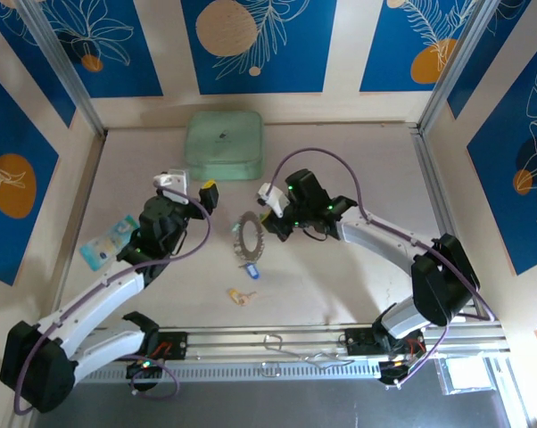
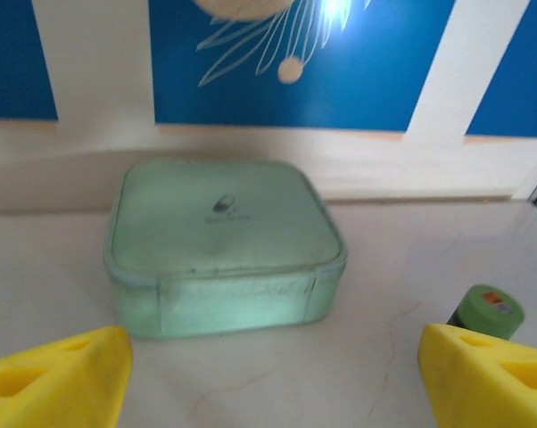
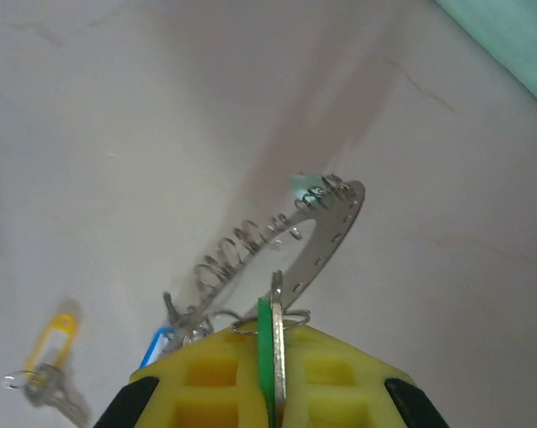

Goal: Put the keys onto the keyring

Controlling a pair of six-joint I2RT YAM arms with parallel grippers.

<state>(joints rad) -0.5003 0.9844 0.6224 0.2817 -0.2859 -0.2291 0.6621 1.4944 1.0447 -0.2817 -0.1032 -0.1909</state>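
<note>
Top external: high above and behind the arm bases, tilted down and forward onto the pale tabletop (image 1: 384, 169); far enough back to take in both arms and the blue-panelled walls.
Left wrist: low over the table, facing almost level toward the back wall; mint-green square box (image 2: 224, 245) at middle distance, left gripper (image 2: 268, 383) framing the bottom corners.
Right wrist: pointed steeply down, very close; silvery coiled metal hoop (image 3: 326, 227) just beyond the right gripper (image 3: 268, 383), green-headed key (image 3: 265, 343) at the lower edge.
Shared, top and left wrist: box, back wall.
Shared, top and right wrist: hoop, small yellow-headed key (image 3: 59, 332), surrounding tabletop.
</note>
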